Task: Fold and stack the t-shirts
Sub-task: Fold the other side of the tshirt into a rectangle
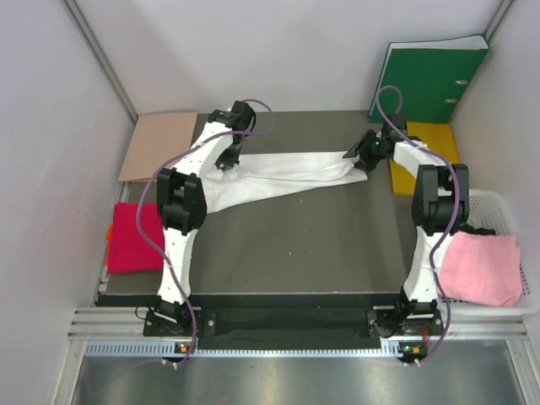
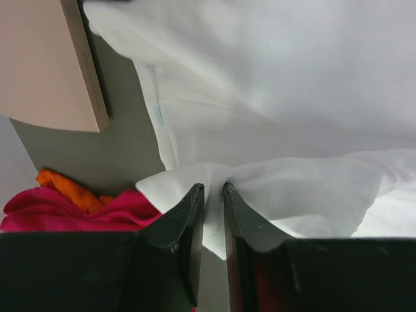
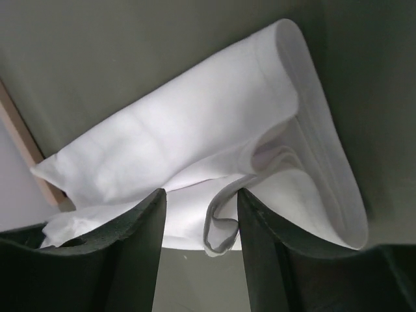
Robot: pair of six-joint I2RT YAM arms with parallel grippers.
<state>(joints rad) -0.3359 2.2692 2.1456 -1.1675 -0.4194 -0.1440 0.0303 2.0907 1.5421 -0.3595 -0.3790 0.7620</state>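
We see a tan cardboard sheet (image 1: 158, 145) left of the left fingers (image 2: 185, 218), a green binder (image 1: 434, 80) propped beyond the right fingers (image 3: 140, 240), a yellow board (image 1: 440, 139) just right of them, and a white basket (image 1: 498, 202) farther right.

Bright even overhead light, soft shadows, white t-shirt (image 2: 279, 84) nearly overexposed, wrist-view foregrounds blurred.

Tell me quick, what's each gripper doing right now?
Left gripper: slightly open and opening at the white t-shirt.
Right gripper: open, straddling the shirt's bunched edge.
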